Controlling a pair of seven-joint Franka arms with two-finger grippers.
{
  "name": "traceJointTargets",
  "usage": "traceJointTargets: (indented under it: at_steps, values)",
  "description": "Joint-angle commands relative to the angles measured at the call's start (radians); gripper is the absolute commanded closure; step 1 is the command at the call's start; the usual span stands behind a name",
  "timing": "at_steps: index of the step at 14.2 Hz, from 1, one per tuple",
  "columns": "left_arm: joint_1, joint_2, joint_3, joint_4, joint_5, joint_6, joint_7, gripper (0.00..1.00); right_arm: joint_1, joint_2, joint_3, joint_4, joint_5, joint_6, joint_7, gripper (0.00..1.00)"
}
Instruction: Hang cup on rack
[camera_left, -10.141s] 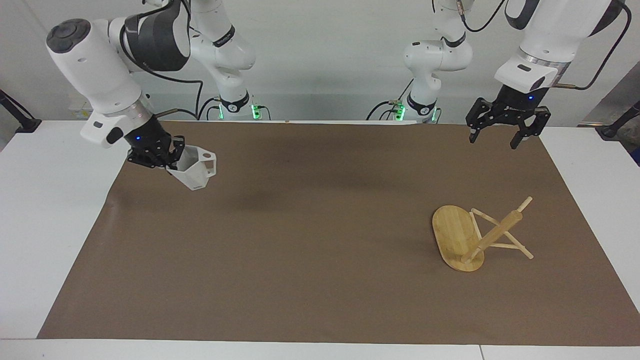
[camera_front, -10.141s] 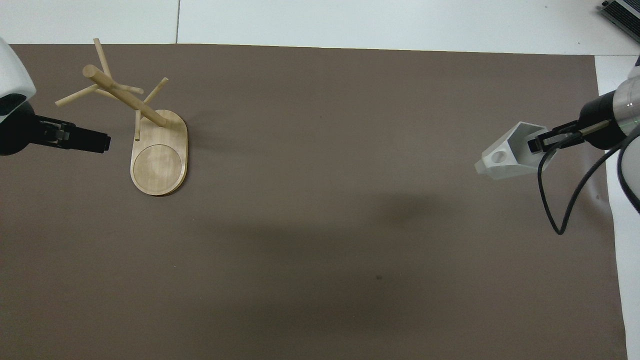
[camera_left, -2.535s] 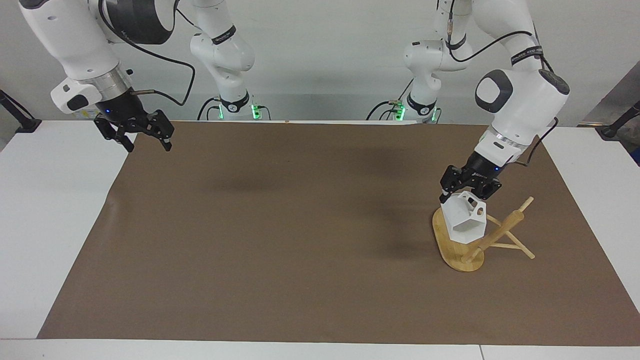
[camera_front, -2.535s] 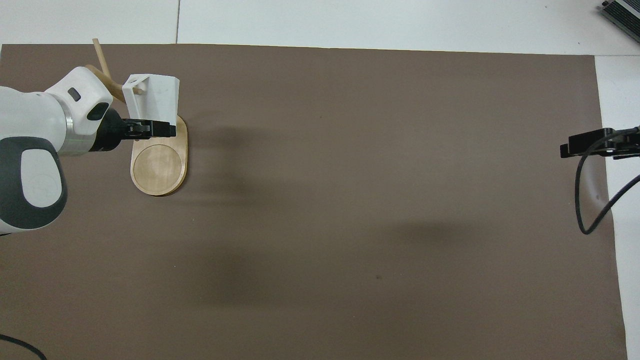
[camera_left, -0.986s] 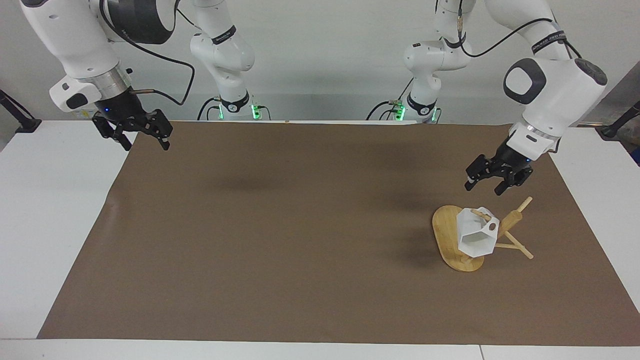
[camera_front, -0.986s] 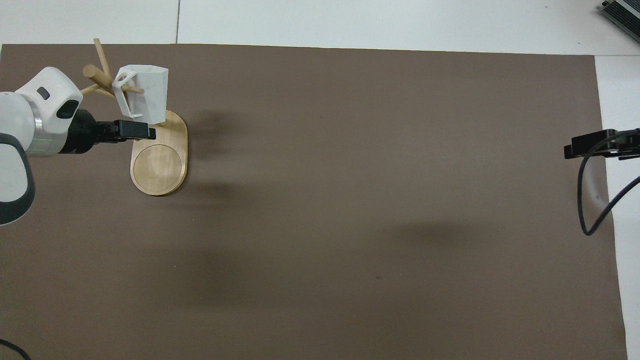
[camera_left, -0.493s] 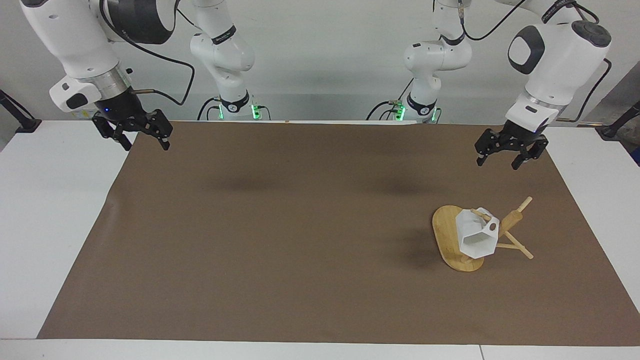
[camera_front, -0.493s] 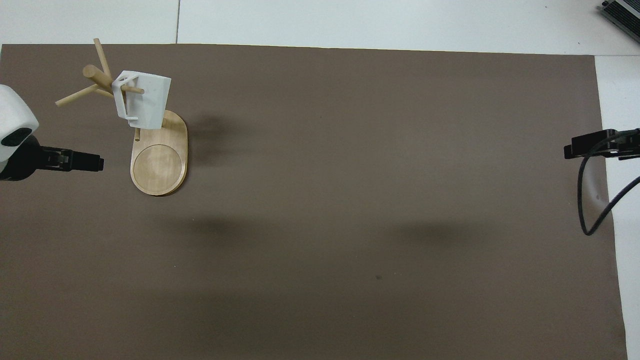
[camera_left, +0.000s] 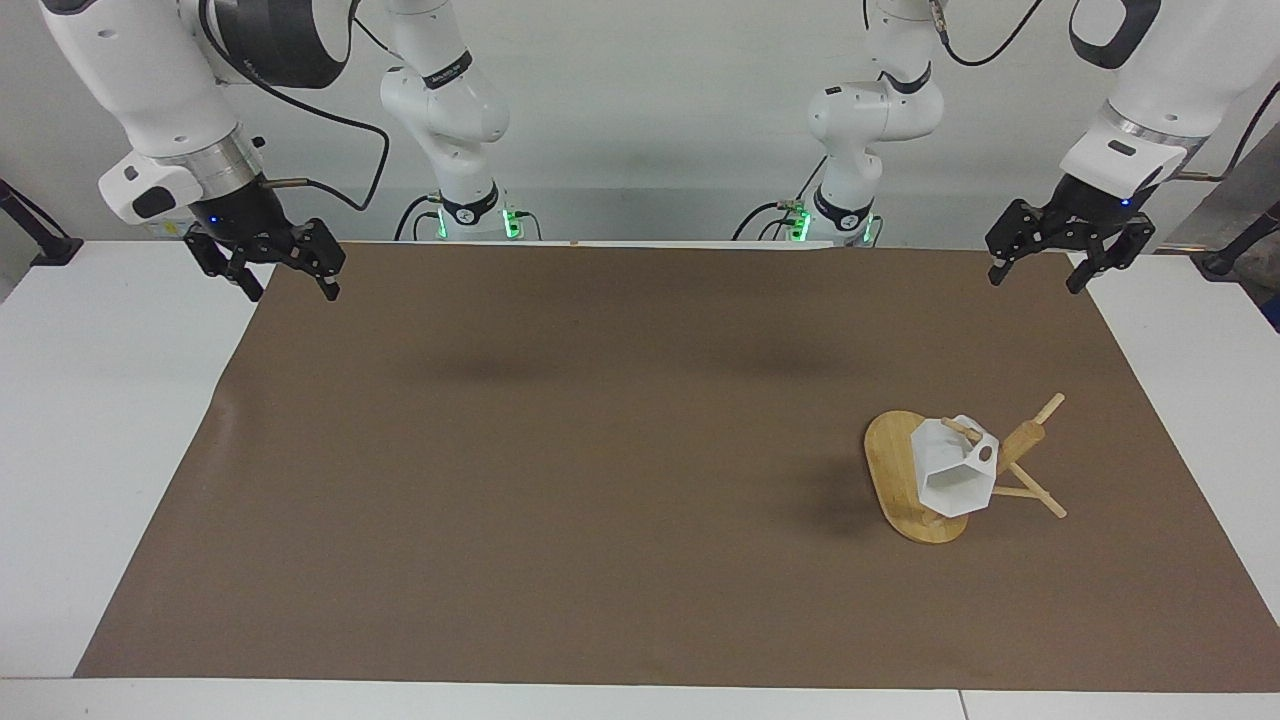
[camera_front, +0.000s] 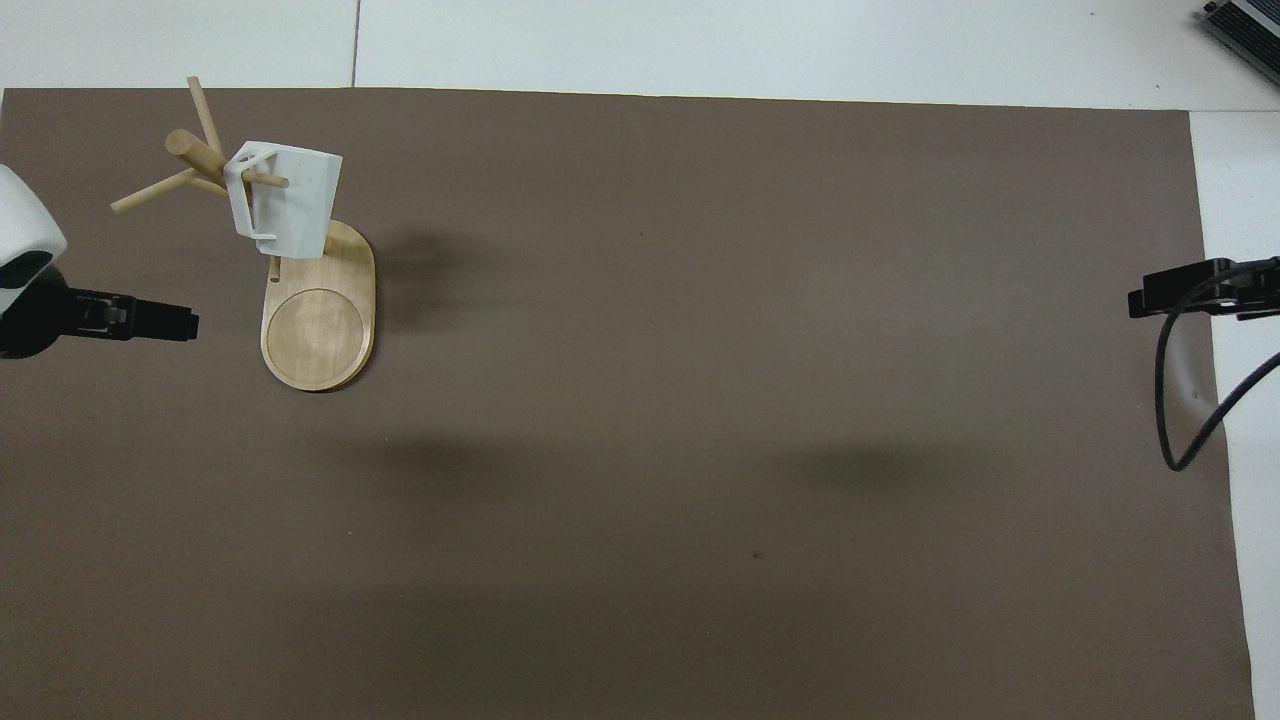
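the white counter (camera_left: 120, 420) carries a wide brown paper mat (camera_left: 600, 450), and at the left arm's end of that mat stands the light bamboo mug rack (camera_left: 925, 480) with its oval flat base, thick leaning post and thin crossing pegs. on it hangs the small white faceted cup (camera_left: 955, 468) — its squared handle is threaded over one of the thin pegs, and its angular body dangles above the oval base without any jaws touching it.

the left gripper (camera_left: 1070, 255) is up in the air over the mat's corner at the left arm's end, well apart from the rack, with the cup low down and farther out over the mat than its jaws; those jaws are spread apart and hold nothing. in the overhead view the left gripper (camera_front: 150, 318) sits beside the rack's base, clear of it. the right gripper (camera_left: 280, 268) waits over the mat's edge at the right arm's end, well apart from everything, jaws also spread and bare.

judging by how things lie, the task looks done — the cup is on its peg and free of both arms. nothing seems left beyond the arms settling away, provided the cup does not slide off the tilted peg.
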Motion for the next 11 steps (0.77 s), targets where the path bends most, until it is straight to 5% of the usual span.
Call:
traceJointTargets:
  at_steps: [1, 11]
  values:
    - [-0.002, 0.027, 0.003, 0.041, 0.027, -0.071, -0.009, 0.0, -0.009, -0.018, 0.005, -0.017, -0.001, -0.002, -0.017, 0.0]
    - [-0.069, 0.012, 0.024, 0.084, 0.03, -0.168, -0.012, 0.0, -0.009, -0.018, 0.005, -0.017, -0.001, -0.002, -0.017, 0.0]
